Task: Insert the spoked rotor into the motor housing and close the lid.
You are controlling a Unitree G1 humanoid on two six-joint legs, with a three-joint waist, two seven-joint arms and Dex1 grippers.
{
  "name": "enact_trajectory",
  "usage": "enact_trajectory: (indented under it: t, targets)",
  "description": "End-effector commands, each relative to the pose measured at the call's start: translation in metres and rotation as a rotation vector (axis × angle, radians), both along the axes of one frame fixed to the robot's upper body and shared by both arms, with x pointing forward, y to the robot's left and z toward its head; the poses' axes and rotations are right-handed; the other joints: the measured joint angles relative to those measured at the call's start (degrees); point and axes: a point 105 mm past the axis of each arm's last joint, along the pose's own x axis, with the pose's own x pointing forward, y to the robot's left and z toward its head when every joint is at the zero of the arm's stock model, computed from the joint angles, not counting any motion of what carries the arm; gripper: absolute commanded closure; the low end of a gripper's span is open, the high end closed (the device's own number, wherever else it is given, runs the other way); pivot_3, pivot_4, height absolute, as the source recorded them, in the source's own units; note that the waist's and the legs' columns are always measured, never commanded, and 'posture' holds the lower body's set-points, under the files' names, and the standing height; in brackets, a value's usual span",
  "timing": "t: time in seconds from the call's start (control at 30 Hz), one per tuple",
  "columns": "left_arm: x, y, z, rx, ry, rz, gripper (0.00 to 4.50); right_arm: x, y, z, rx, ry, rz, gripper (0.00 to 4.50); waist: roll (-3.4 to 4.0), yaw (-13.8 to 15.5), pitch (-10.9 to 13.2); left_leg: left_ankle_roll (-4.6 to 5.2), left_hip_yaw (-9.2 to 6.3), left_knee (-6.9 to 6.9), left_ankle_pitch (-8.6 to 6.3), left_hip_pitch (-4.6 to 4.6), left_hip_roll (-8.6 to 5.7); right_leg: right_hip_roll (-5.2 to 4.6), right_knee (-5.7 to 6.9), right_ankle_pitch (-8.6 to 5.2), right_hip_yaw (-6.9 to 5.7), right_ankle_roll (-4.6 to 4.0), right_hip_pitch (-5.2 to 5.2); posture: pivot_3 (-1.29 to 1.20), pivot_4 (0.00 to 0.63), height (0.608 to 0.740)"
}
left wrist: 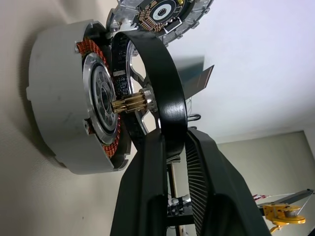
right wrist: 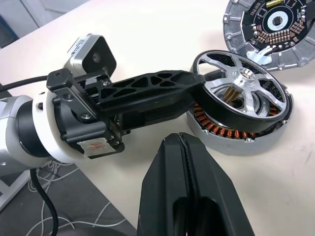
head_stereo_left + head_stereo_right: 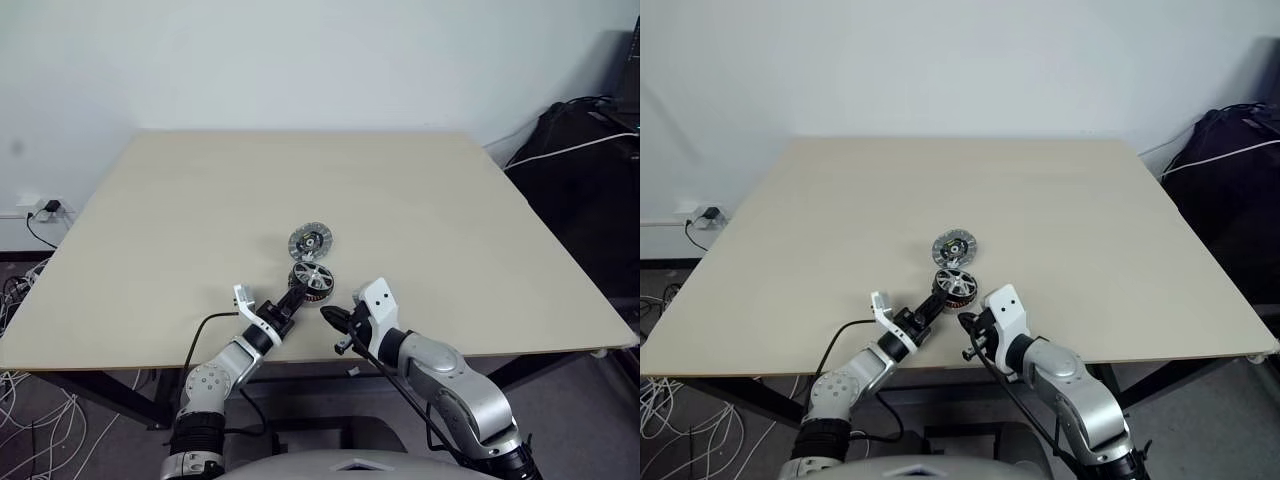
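While the left gripper (image 2: 194,81) is pinching the dark-rimmed, silver-spoked rotor (image 2: 241,96) tilted over the copper-wound round motor housing (image 2: 231,132), levelling should help its brass shaft enter; the right gripper (image 2: 184,147) is idling clenched, empty.

You see the motor housing (image 2: 231,132) lying flat on the pale table (image 2: 147,34), its copper windings showing along the near edge. The spoked rotor (image 2: 241,93) sits tilted over the housing, one side raised, its brass-coloured shaft reaching down toward the housing's centre. The left gripper (image 2: 194,83) grips the rotor's dark rim on the raised side. The lid (image 2: 270,27) lies just beyond the housing, hub face up. Your right gripper (image 2: 184,147) sits near the housing with its fingers pressed together.
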Motion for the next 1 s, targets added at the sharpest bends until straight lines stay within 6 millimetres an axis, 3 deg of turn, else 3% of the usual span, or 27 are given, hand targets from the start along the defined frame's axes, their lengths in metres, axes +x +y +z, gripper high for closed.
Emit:
enact_trajectory:
  t: [0.03, 0.33, 0.87, 1.0]
  targets:
    - [0.007, -0.019, 0.017, -0.065, -0.052, -0.021, 2.97, 0.005, 0.005, 0.016, 0.025, -0.062, 0.008, 4.50, 0.00, -0.01, 0.00, 0.00, 0.00, 0.00, 0.00, 0.00, 0.00, 0.00, 0.00, 0.00, 0.00, 0.00, 0.00, 0.00, 0.000, 0.740]
    - [0.008, -0.011, 0.023, -0.057, -0.081, 0.013, 0.04, 0.007, 0.005, 0.017, 0.026, -0.064, 0.008, 4.50, -0.01, 0.01, -0.01, 0.01, -0.01, 0.02, 0.00, 0.05, 0.00, 0.00, 0.00, 0.01, 0.00, 0.01, 0.07, 0.00, 0.000, 0.740]
    - [-0.009, 0.029, 0.025, 0.031, -0.119, 0.160, 0.04, 0.009, 0.010, 0.016, 0.032, -0.070, 0.018, 4.50, -0.02, 0.00, 0.00, 0.04, -0.04, 0.03, -0.03, 0.20, 0.02, -0.03, 0.00, 0.00, -0.03, 0.00, 0.21, 0.00, 0.000, 0.740]
    - [-0.016, 0.033, 0.034, 0.267, -0.292, 0.142, 0.04, 0.015, 0.010, 0.017, 0.023, -0.095, -0.012, 4.50, -0.02, 0.04, 0.00, 0.03, -0.01, 0.03, -0.03, 0.18, 0.01, -0.03, -0.01, 0.00, -0.02, -0.01, 0.19, 0.00, 0.000, 0.740]
